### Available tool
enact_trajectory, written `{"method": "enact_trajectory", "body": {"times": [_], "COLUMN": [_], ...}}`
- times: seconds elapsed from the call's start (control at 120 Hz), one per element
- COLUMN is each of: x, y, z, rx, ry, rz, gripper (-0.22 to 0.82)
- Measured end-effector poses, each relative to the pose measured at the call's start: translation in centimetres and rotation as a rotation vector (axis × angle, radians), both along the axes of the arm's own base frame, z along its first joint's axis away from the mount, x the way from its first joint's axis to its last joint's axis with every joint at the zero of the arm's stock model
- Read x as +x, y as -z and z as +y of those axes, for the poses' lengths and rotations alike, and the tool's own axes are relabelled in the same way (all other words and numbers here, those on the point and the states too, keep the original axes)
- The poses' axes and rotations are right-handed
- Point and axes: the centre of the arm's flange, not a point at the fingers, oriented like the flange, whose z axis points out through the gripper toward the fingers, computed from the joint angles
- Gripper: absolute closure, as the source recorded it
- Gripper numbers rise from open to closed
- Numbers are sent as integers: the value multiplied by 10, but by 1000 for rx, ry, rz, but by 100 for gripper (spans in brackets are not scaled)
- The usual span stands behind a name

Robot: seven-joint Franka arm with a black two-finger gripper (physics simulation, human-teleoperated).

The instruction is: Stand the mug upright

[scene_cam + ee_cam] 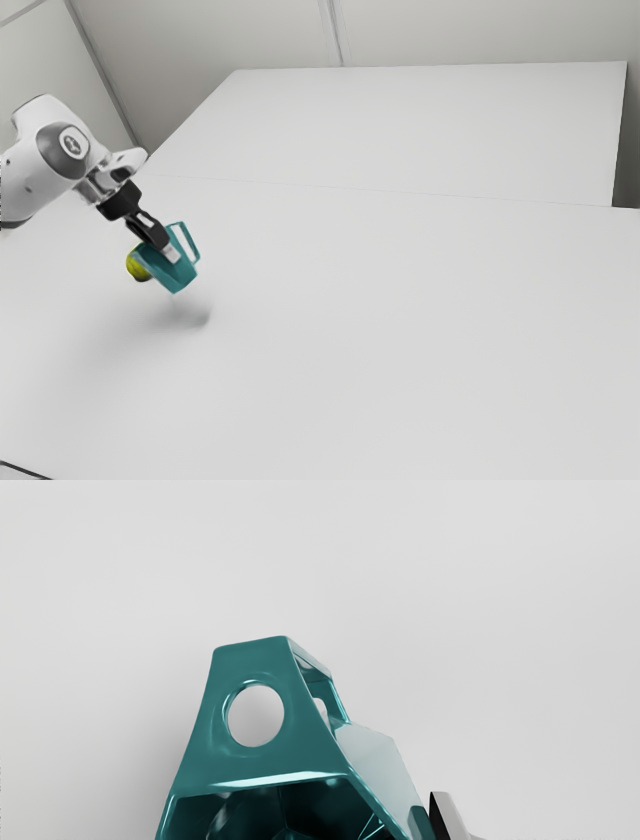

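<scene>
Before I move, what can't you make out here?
- Rest of the teal mug's opening: wrist view, cut by bottom edge.
- Part of the yellow-green round object: exterior view, behind the mug.
- Arm's base: exterior view, past left edge.

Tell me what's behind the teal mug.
A rounded yellow-green thing pokes out past the teal mug, toward the exterior view's left. The mug covers the rest of it, so its full shape can't be told.

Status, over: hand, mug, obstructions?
Hand shut on mug. Mug tilted, off the table. Yellow-green round object partly behind mug in exterior view; can't tell if it obstructs.
</scene>
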Motion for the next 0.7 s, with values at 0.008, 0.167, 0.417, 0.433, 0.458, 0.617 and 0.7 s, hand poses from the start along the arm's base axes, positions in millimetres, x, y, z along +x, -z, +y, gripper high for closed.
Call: {"method": "enact_trajectory", "body": {"times": [0.008, 0.167, 0.417, 0.433, 0.458, 0.617, 0.7], "x": [1, 11, 23, 24, 25, 23, 15], "y": [0, -12, -19, -19, -19, -19, -23], "z": [-2, -38, -99, -103, -109, -146, -159], "rx": [6, 116, 257, 264, 275, 337, 364], "ry": [2, 23, 38, 38, 39, 39, 23], "rz": [2, 20, 31, 32, 33, 28, 24], "gripper": [78, 78, 78, 78, 78, 78, 78]}}
